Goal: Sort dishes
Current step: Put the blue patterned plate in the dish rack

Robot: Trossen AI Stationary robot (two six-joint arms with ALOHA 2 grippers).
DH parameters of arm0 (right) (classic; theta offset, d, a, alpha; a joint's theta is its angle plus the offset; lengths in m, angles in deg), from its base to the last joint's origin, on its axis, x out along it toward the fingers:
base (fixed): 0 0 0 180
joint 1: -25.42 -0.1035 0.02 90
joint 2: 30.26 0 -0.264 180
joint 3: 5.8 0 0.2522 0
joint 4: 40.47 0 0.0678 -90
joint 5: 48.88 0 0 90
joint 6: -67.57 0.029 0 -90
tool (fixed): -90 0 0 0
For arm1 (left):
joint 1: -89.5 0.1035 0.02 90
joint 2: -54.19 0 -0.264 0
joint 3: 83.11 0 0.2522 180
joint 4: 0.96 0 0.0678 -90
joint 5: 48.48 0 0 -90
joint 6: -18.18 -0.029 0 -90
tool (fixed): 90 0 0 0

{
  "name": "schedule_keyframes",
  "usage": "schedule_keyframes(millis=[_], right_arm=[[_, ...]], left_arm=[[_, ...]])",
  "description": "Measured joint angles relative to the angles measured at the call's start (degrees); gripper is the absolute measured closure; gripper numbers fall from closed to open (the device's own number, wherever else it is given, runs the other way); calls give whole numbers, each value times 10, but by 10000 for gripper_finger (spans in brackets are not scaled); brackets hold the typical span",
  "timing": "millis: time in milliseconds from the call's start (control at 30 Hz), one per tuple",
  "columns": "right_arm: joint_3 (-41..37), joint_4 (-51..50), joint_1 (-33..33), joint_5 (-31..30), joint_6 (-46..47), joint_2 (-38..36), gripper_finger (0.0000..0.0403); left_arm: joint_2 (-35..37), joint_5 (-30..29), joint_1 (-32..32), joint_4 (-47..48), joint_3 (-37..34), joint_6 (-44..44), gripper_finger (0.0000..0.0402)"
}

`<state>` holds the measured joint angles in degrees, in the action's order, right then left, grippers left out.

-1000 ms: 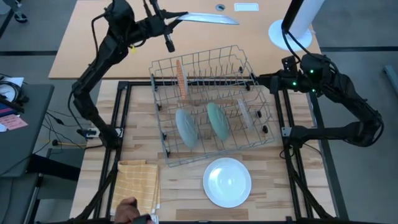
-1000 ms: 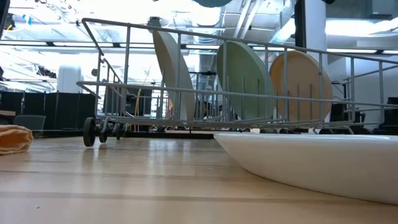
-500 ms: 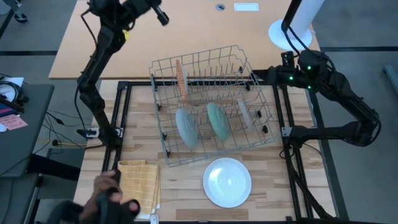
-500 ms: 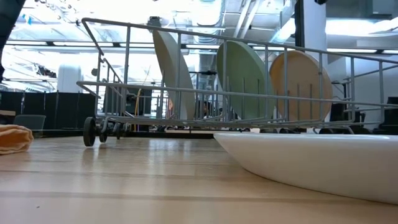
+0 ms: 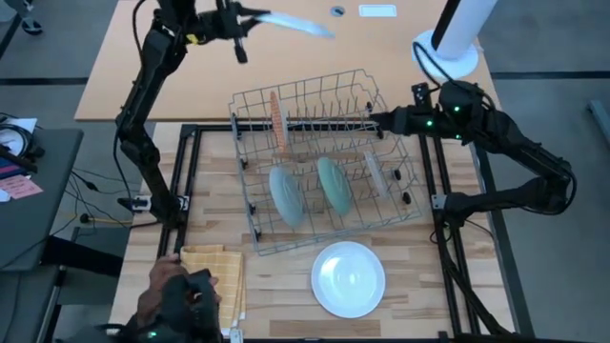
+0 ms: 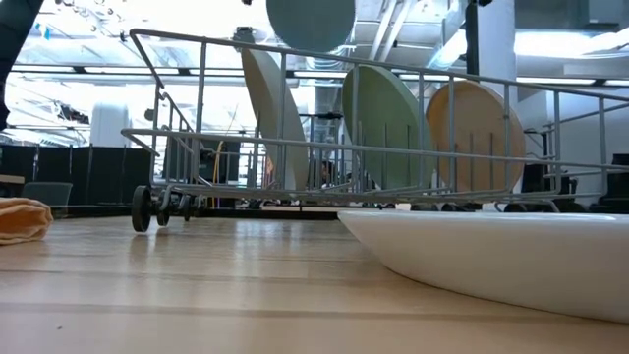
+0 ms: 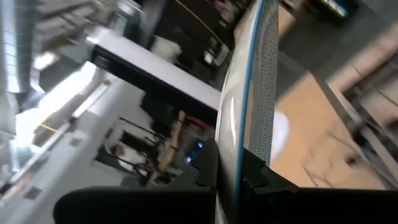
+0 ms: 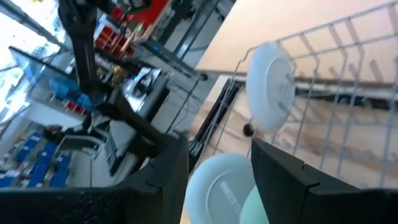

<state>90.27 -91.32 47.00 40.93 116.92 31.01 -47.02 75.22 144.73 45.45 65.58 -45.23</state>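
My left gripper (image 5: pixel 248 17) is raised high beyond the far side of the grey wire rack (image 5: pixel 324 157) and is shut on a pale teal plate (image 5: pixel 286 21), which the low view shows above the rack (image 6: pixel 310 20). Standing on edge between the rack's wires are an orange-red patterned plate (image 5: pixel 277 119), a teal plate (image 5: pixel 286 195), a green plate (image 5: pixel 334 186) and a pale plate (image 5: pixel 376 174). A white plate (image 5: pixel 349 278) lies flat on the table in front of the rack. My right gripper (image 5: pixel 376 119) hovers open at the rack's far right rim, touching nothing. My left gripper pinches the teal plate's rim (image 7: pixel 239 158) between its two fingers, one on each face. The plate runs edge-on straight out from the fingers. It is lifted clear, high above the table and the rack.
A square yellow checked cloth (image 5: pixel 212 276) lies at the near left. A person's bare hand (image 5: pixel 181 300) is at its near edge. A white round base (image 5: pixel 443 52) stands at the far right. Bare wood shows left and right of the white plate.
My left gripper has swung up and toward the table's far left with the teal plate, still shut on it. My right gripper has moved toward the table's left, up to the rack's far right rim. A person's hand is still beside the yellow cloth.
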Motion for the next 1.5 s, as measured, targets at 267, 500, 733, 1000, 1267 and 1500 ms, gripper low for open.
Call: schedule_keyframes(millis=[267,500,733,1000,1267,1500], right_arm=[[0,-3,-41,0,3,-6,228],[0,-4,-39,-1,3,-8,228],[0,-26,-38,-2,1,-10,228],[0,-56,-47,-2,2,-21,228],[0,-77,-44,-1,-9,-29,228],[0,-82,-38,-1,-19,-29,228]], left_arm=[[-2,-118,-33,98,-2,-115,400],[-31,-198,-75,143,-2,-208,397],[-69,-255,-127,161,-2,-298,396],[-99,-289,-167,205,-2,-330,396],[-119,-318,-181,213,-2,-352,396],[-136,-326,-196,238,-2,-373,396]])
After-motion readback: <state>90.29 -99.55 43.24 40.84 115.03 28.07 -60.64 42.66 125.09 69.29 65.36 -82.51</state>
